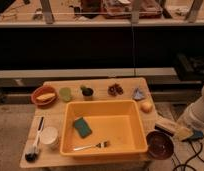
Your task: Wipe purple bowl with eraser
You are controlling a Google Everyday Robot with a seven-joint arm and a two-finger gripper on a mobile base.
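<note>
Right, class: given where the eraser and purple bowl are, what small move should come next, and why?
Probably ease the eraser down into the purple bowl. In the camera view the eraser, at the gripper by the table's right-hand edge, lies just beyond the bowl's far rim and does not seem to touch its inside yet.

- Arm [199, 112]: white, smooth, bulky rounded shells, cut off by the right edge of view.
- Darker grey seam between the shells.
- Gripper [180, 131]: pale yellowish-tan piece at the arm's lower end, low on the right.
- Small blue part [197, 134] just right of the gripper.
- Thin dark cables [191, 157] loop below the arm.
</note>
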